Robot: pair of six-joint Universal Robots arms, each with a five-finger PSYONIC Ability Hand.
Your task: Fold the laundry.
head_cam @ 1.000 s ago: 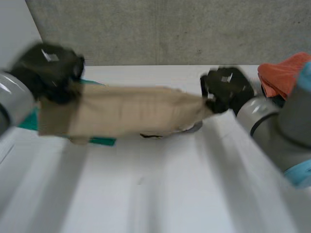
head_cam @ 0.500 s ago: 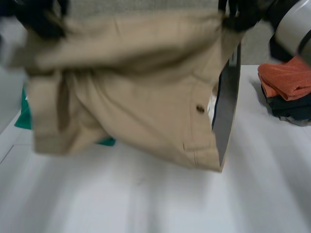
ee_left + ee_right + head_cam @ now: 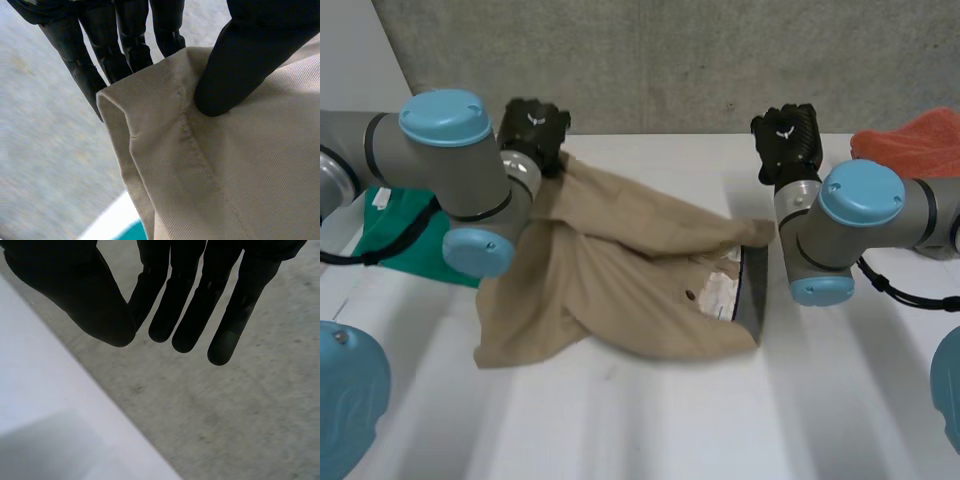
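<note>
We find the right robot hand (image 3: pixel 788 140) nearly closed, empty; left robot hand (image 3: pixel 533 130) still pinches the slumped beige twill garment (image 3: pixel 620 280); regrasp needed.

Near half of the white table (image 3: pixel 650 420) is wide open, loads of room to pass. The crumpled beige twill garment (image 3: pixel 620 290) hogs the middle. A green cloth (image 3: pixel 420 215) sits at the left edge, a folded orange cloth (image 3: pixel 910 145) at the far right, with the right arm (image 3: pixel 820 245) between it and the garment.
</note>
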